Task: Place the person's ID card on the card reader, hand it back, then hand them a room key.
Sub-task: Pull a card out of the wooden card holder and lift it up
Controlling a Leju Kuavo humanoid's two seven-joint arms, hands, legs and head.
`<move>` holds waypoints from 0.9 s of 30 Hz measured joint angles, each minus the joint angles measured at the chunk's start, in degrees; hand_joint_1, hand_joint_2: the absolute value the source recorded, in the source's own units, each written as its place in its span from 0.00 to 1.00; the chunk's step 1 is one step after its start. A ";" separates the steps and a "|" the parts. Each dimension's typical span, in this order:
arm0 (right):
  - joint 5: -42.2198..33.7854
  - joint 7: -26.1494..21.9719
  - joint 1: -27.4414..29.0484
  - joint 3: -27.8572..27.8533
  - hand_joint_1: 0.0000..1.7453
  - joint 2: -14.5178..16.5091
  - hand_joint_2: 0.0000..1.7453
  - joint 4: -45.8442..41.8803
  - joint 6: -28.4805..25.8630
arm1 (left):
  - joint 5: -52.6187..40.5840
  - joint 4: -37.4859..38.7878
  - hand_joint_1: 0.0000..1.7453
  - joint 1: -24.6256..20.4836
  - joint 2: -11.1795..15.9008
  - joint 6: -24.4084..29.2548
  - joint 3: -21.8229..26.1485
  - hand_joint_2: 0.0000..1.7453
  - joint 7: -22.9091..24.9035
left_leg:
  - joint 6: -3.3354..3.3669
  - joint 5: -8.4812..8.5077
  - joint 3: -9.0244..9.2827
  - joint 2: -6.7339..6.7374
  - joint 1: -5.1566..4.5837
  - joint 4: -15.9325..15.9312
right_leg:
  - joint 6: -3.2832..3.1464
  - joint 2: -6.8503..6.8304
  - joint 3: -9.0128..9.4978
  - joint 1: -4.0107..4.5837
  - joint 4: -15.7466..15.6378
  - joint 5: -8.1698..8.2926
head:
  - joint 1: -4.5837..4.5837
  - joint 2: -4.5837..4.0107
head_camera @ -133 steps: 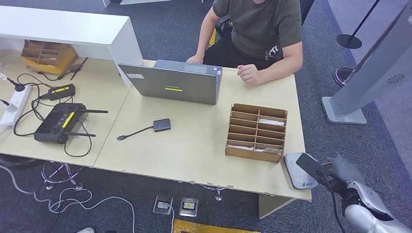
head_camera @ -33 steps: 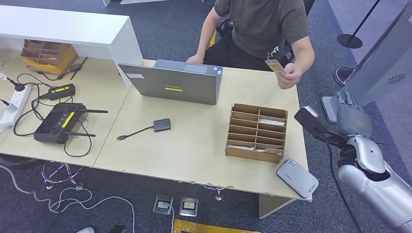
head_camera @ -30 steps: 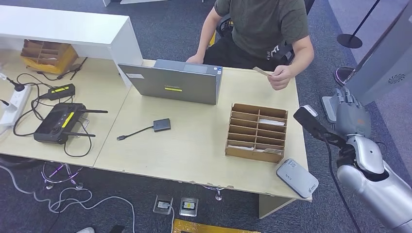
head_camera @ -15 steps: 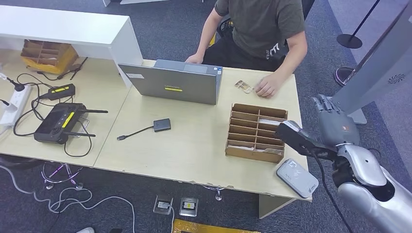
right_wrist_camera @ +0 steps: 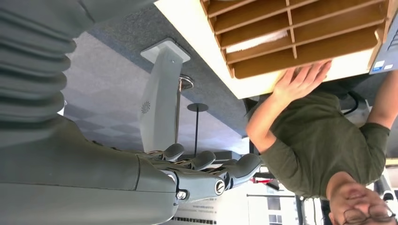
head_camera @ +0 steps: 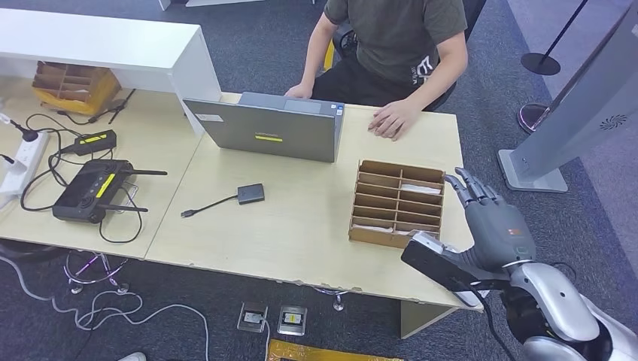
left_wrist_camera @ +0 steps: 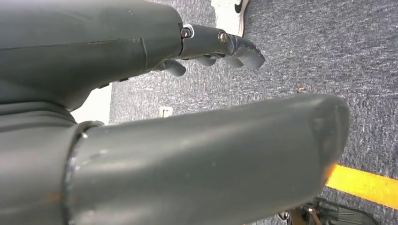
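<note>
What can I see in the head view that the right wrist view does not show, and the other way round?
Head view alone: the small dark adapter with its cable, the black remote controller and the power strip on the left part of the desk.

Right wrist view alone: the person's head.

Both: the laptop, the right hand, the cardboard sorter, the person's hand resting on the desk, the white stand, and a round-footed post behind it.
</note>
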 joint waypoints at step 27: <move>8.90 -2.38 7.25 2.46 0.00 8.31 1.00 11.21 -12.14 | -0.16 -0.01 0.00 0.06 -0.22 0.15 0.00 0.00 0.05 | -0.01 0.00 -0.02 -0.01 0.03 -0.01 | -0.02 -0.01 0.00 0.03 0.00 -0.02 | 0.00 0.00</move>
